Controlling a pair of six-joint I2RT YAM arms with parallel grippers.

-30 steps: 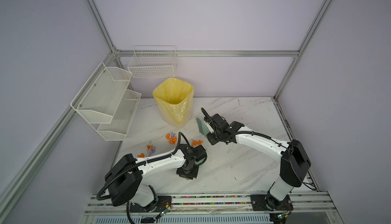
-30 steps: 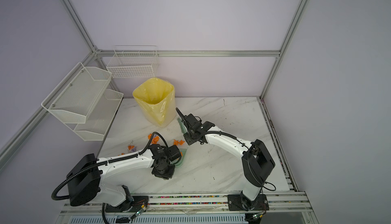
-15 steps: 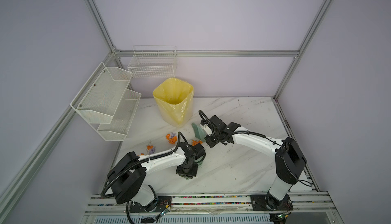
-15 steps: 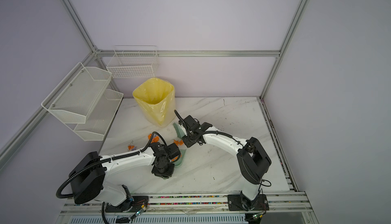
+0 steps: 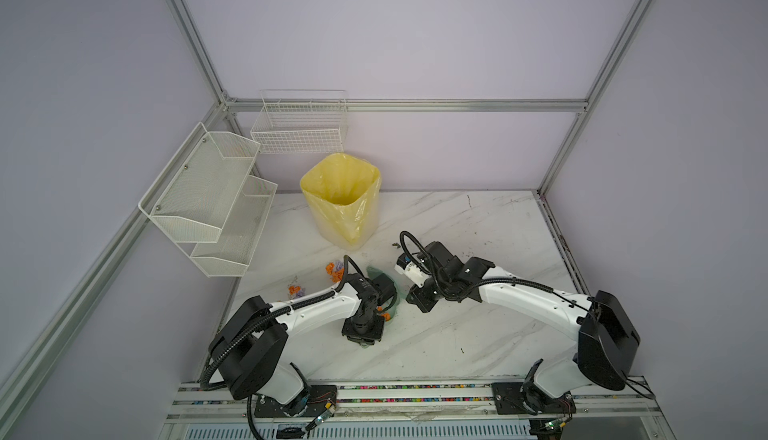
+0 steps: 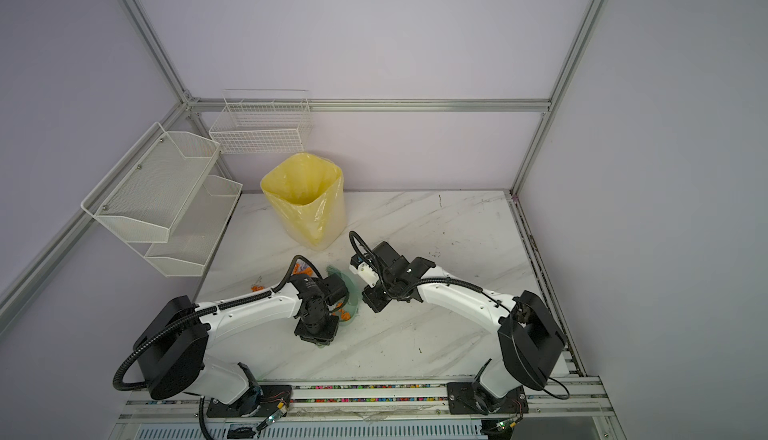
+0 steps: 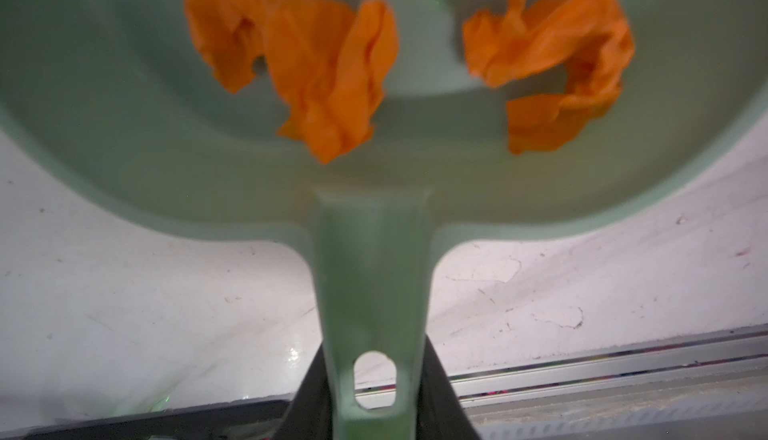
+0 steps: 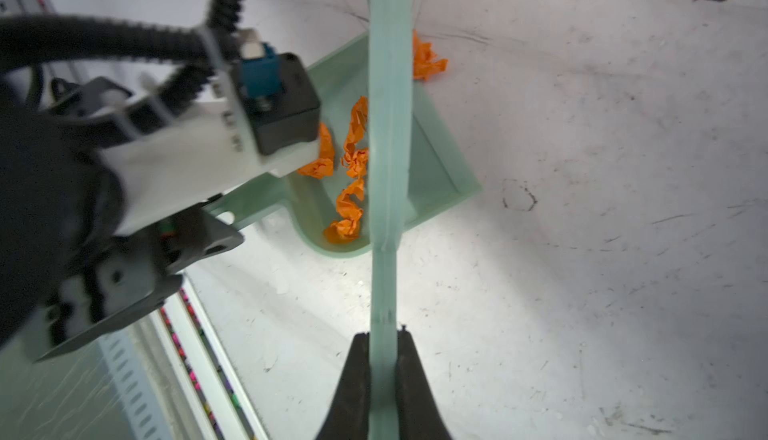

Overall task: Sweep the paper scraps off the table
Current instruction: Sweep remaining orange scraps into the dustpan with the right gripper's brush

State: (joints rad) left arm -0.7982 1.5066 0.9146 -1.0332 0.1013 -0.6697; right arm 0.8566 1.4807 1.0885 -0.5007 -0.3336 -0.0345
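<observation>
Left tool (image 7: pixel 376 392) is clamped snug round the handle of the pale green plastic dustpan (image 7: pixel 124 135), which sits low at the white marble-look bench (image 5: pixel 478 334). Right tool (image 8: pixel 382 346) is pinched nearly closed on the flat handle of the matching pale green brush (image 8: pixel 390 126), which reaches across above the pan.

Several crumpled orange paper scraps (image 7: pixel 316 64) lie inside the pan. A stray scrap (image 8: pixel 428 60) lies on the bench by the pan's open mouth, right beside the brush. More loose scraps (image 5: pixel 334 269) wait beyond the left arm, short of the yellow-lined bin (image 5: pixel 340 201).

Now the danger, as I judge it: these wads are light, so a brisk stroke could flick them sideways past the lip. The arms are crowded too. The brush runs just beside the left wrist, and a bump there could jolt the pan and spill its load.
</observation>
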